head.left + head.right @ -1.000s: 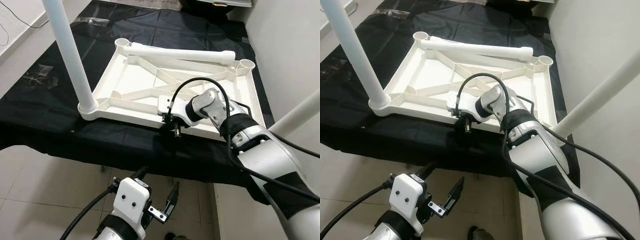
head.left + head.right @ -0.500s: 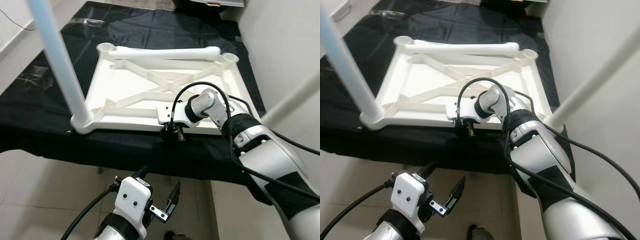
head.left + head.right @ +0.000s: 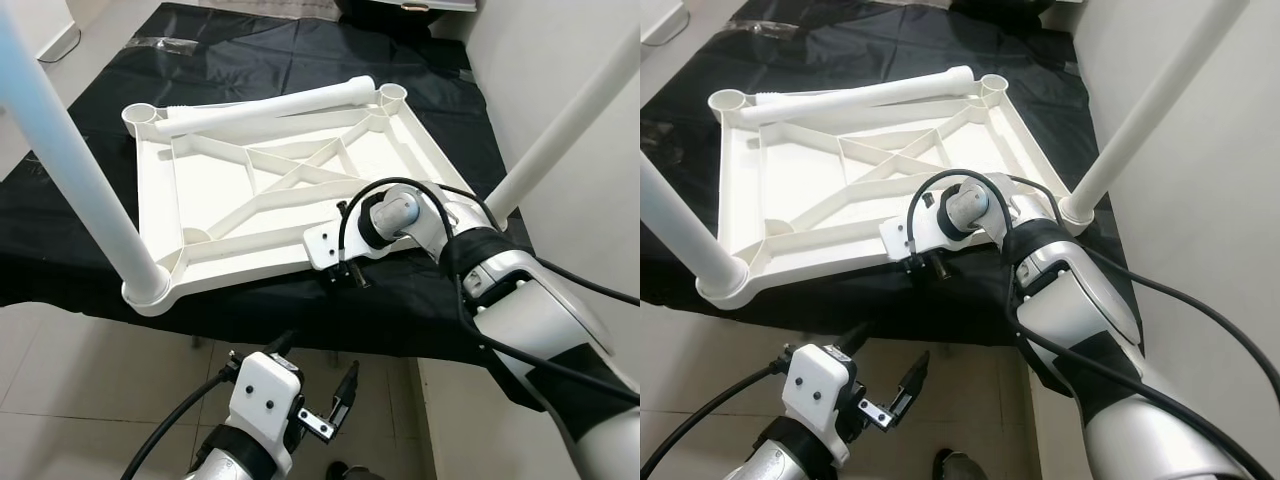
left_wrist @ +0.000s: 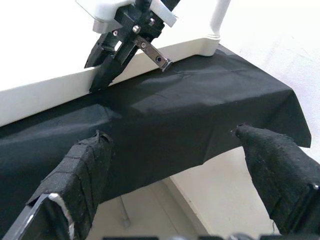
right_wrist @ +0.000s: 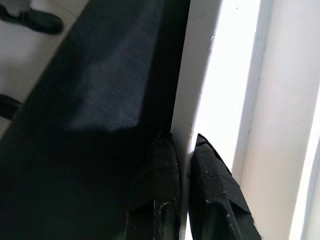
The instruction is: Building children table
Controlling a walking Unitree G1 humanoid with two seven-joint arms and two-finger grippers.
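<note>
On the black cloth-covered table [image 3: 250,50] lies the upside-down white plastic children's tabletop [image 3: 250,190], two legs standing up. Right gripper [image 5: 182,150] pinches its near rim, while left gripper [image 4: 170,165] hangs below, fingers spread wide.

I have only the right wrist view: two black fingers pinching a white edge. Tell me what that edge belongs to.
Observer: It is the near rim of the white ribbed plastic tabletop, lying upside down on the black cloth. The right pincer is shut on it.
Operator: Report the legs.
Observer: Two white round plastic legs stand in sockets, one at the near-left corner and one at the right corner. A third loose white leg lies along the far edge.
Operator: Give me the other arm.
Observer: The left pincer hangs open below the table edge, over the floor tiles.
</note>
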